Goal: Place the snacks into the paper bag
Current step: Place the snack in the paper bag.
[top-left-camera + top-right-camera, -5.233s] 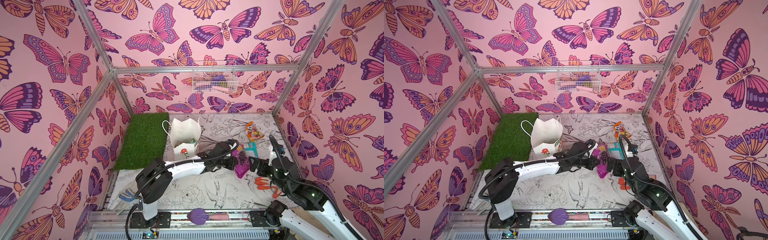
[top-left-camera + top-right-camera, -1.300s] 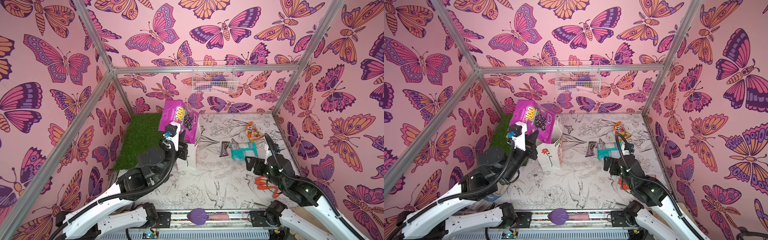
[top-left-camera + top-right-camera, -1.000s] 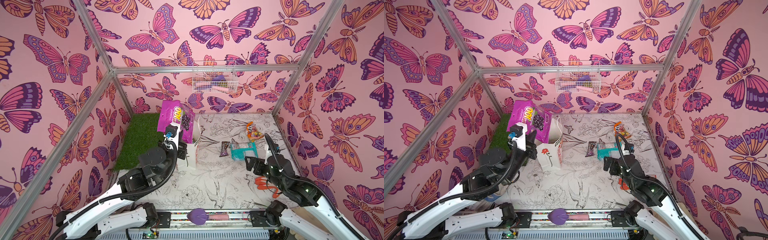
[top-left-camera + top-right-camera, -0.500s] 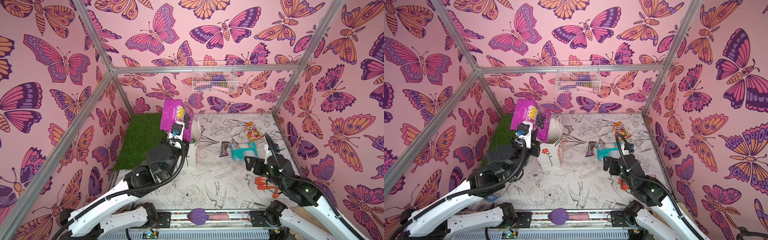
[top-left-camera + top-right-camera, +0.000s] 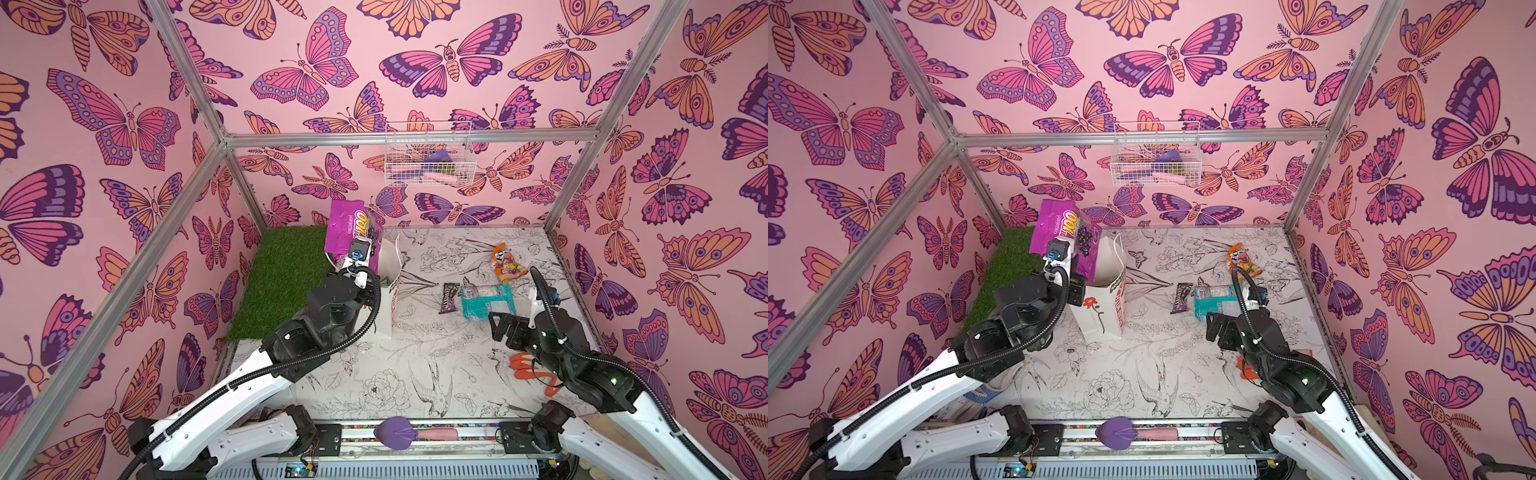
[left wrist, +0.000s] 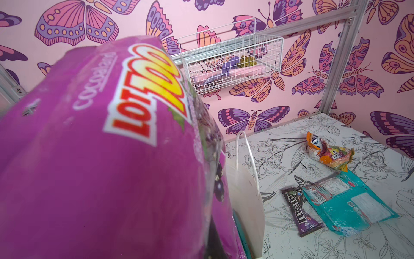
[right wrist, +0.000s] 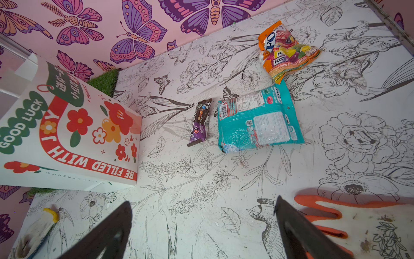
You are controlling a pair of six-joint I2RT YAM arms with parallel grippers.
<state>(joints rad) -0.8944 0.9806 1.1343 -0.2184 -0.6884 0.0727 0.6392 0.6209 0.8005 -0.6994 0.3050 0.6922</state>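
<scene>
Since a moment earlier the left hand (image 5: 360,261) had raised the purple grape bag (image 5: 347,232), clenched on it above the paper bag (image 5: 1100,309) (beside the grass mat (image 5: 282,282)). The right hand (image 7: 201,206) hung released, nearer than the teal packet (image 5: 486,301).

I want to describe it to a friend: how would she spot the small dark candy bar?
Find the tall white paper bag standing beside the green turf. Three packets lie on the table near it; the bar wrapper is nearest the bag, beside the teal packet. It is the smallest, slim and dark brown-purple, unlike the wide teal one and the orange packet.
</scene>
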